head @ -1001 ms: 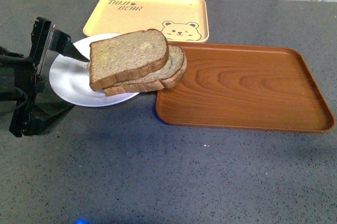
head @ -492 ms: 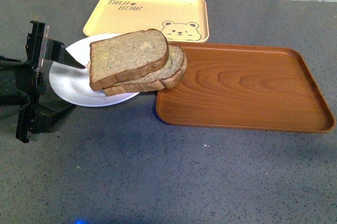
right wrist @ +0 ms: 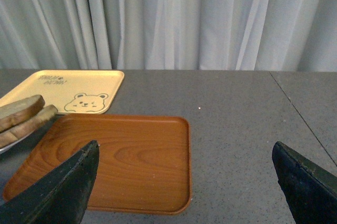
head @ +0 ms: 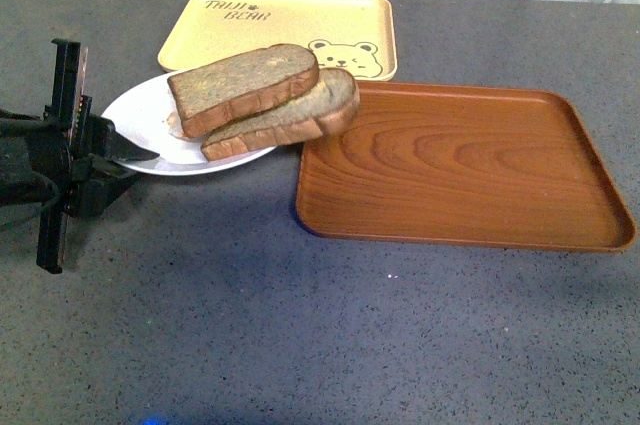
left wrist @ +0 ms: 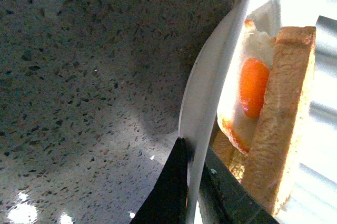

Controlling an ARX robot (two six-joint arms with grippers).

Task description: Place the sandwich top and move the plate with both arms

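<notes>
The white plate (head: 145, 125) is lifted and tilted at the left of the table. The sandwich top (head: 243, 85), a squarish brown slice, lies on the domed lower slice (head: 300, 115). My left gripper (head: 118, 148) is shut on the plate's near left rim. In the left wrist view the gripper (left wrist: 190, 182) pinches the plate's rim (left wrist: 202, 103), with a fried egg (left wrist: 251, 89) and the bread's edge (left wrist: 281, 118) beyond. My right gripper (right wrist: 187, 182) is open and empty, above the table near the brown tray; it is out of the front view.
A brown wooden tray (head: 460, 170) lies right of the plate, also in the right wrist view (right wrist: 116, 163). A pale yellow bear-print tray (head: 285, 30) lies behind the plate. The table is grey speckled stone; curtains hang behind.
The plate's left rim has risen off the table in my left gripper and the plate and sandwich now tilt. My left gripper turned and closed on the rim.
</notes>
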